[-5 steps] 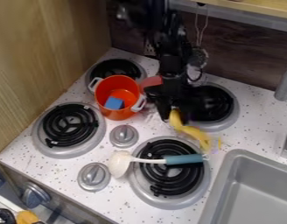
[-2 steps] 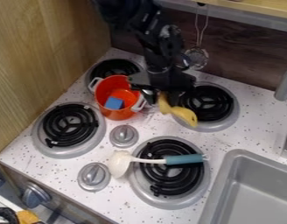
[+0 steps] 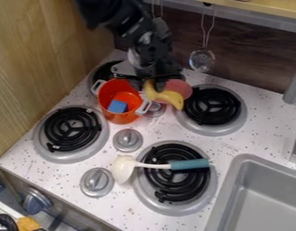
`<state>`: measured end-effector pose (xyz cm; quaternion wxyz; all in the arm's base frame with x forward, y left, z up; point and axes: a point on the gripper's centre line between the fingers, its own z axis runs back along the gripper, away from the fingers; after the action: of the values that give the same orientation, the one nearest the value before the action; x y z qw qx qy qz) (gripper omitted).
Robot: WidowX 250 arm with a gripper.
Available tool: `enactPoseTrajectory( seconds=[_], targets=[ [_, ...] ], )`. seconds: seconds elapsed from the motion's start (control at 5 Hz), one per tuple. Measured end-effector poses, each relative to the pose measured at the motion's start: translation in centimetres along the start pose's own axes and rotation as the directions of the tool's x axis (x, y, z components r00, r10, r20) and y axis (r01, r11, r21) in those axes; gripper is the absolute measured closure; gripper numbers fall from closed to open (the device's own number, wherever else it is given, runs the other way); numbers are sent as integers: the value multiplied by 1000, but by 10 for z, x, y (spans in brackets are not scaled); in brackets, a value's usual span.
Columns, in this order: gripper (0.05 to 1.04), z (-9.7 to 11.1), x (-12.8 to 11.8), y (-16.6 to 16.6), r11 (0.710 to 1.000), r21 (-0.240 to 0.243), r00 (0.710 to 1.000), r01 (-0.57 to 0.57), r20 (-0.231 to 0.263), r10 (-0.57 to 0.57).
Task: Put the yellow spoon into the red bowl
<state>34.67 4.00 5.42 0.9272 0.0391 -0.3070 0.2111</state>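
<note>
Black two-finger gripper [image 3: 150,85] clamped on curved yellow plastic-looking spoon [image 3: 166,96], just shifted away from black coil burner [image 3: 212,106]; spoon now overlaps pinkish-red round bowl [image 3: 183,89] in view, likely above it, so lowering and release probably next

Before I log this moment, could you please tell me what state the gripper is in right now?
Gripper: closed on the yellow spoon, at the pinkish-red bowl.
</note>
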Motion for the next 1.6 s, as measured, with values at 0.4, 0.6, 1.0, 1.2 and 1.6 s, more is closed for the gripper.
enactPoseTrajectory(
  seconds=[0.4, 0.6, 1.0, 1.2, 1.6],
  targets=[
    [603, -6, 12, 27, 999, -24, 999, -35, -18, 35],
    [603, -18, 16, 40, 998, -49, 999, -35, -23, 34],
    [229, -32, 24, 51, 996, -88, 999, 25, -28, -28],
    [74, -31, 25, 54, 997, -71, 998, 37, -46, -40],
    [83, -7, 29, 53, 995, -32, 993, 91, -72, -93]
  ],
)
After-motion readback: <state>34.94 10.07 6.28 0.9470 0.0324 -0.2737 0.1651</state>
